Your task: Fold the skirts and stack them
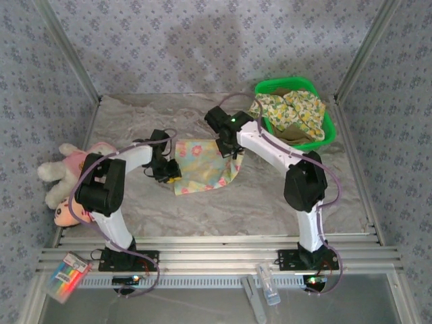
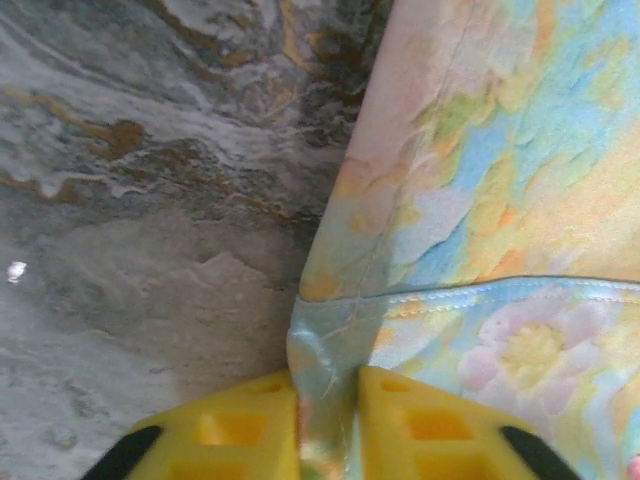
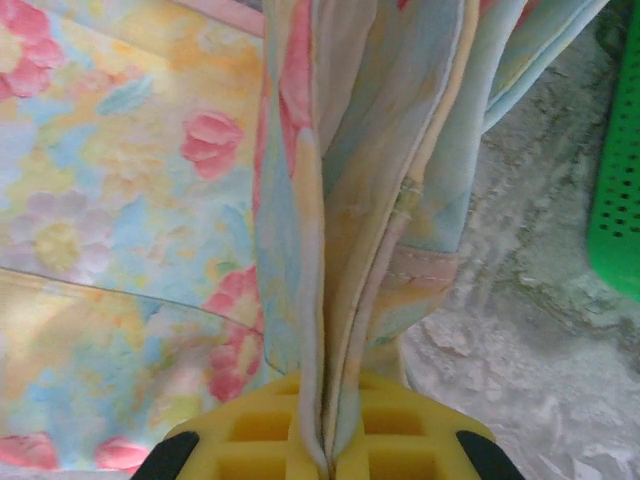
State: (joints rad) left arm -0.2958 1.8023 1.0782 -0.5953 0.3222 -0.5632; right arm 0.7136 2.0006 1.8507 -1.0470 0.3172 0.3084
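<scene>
The pale yellow pastel-flowered cloth skirt (image 1: 202, 165) lies mid-way across the grey crinkled table (image 1: 270, 196). It looks thin, limp and light, likely to sag. The left fingers (image 2: 240, 425) are closing on its hemmed corner, and the right fingers (image 3: 250, 440) clamp a bunched edge. Hems probably hold best.

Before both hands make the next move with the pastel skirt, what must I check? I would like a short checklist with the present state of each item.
1. Grip of left hand on pastel skirt edge: not ok, it is still closing.
2. Grip of right hand on bunched cloth: ok.
3. Skirt lying flat: not ok, it is gathered at the right hand.
4. Floral skirt inside green basket, apart: ok.
5. Plush toy away from the skirt: ok.
6. Number of layers in each grip: cannot tell.
</scene>
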